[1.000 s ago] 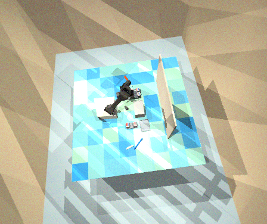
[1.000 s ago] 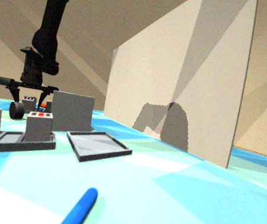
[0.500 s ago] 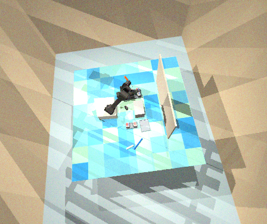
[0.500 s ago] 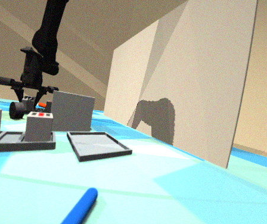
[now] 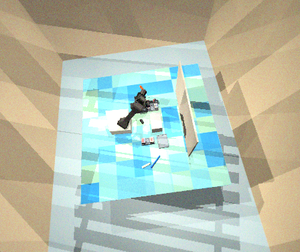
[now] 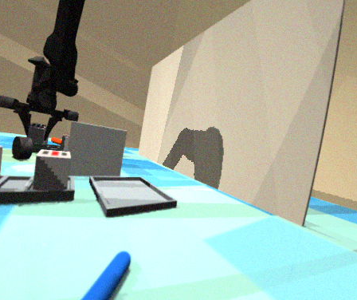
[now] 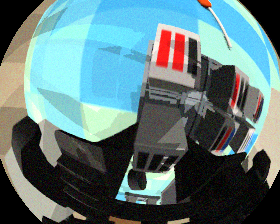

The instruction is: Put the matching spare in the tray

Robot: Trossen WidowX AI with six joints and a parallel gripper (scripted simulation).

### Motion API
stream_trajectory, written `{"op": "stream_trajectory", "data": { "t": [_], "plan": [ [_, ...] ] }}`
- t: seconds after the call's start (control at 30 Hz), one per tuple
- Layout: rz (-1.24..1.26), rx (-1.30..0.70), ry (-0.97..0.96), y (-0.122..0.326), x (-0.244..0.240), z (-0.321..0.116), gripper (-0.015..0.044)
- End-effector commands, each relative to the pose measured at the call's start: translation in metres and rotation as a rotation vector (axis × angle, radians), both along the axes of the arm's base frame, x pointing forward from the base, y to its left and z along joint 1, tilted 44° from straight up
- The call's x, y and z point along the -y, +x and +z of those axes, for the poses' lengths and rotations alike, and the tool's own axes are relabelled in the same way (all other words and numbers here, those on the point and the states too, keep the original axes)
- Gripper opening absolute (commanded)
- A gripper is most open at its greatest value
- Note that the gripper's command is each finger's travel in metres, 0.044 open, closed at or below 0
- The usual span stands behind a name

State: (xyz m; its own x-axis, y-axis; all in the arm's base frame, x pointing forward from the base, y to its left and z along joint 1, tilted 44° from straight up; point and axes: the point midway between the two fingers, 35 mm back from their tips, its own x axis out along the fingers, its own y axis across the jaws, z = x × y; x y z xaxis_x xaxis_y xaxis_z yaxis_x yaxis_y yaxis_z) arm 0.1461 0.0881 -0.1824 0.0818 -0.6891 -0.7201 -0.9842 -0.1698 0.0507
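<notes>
My gripper (image 5: 148, 104) (image 6: 37, 127) (image 7: 156, 129) is low over the mat at the back and shut on a small grey spare (image 6: 37, 130) (image 7: 171, 56) with black bars on its top. More spares (image 7: 236, 99) stand right beside it in a row. The shallow dark tray (image 5: 163, 141) (image 6: 131, 195) lies empty nearer the front. A dark rack (image 6: 17, 191) (image 5: 148, 141) left of the tray holds a grey block with red marks (image 6: 53, 164). A larger plain grey box (image 6: 95, 149) (image 5: 156, 123), the mounted unit, stands behind the tray; no code shows.
A tall beige panel (image 5: 187, 110) (image 6: 250, 112) stands upright along the right of the mat. A blue pen (image 5: 155, 161) (image 6: 107, 279) and a white stick (image 5: 146, 165) lie in front. An orange-handled screwdriver (image 5: 142, 88) lies behind the arm. A black cylinder (image 6: 21, 147) lies near the gripper.
</notes>
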Motion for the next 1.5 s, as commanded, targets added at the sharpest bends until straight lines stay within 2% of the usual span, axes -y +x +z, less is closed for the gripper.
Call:
{"op": "stream_trajectory", "data": {
  "t": [0.0,0.2,0.4,0.73,0.93,1.47],
  "plan": [
    [-0.001,0.01,0.02,0.002,-0.021,0.015,0.0],
    [0.001,0.01,0.017,-0.004,-0.044,0.043,0.0],
    [0.01,0.013,0.018,-0.003,-0.047,0.044,0.0],
    [0.002,0.009,0.019,-0.009,-0.095,0.092,0.0],
    [0.001,0.008,0.021,-0.008,-0.098,0.096,0.0],
    [-0.024,0.014,0.105,0.071,-0.083,0.143,0.0]
  ]
}}
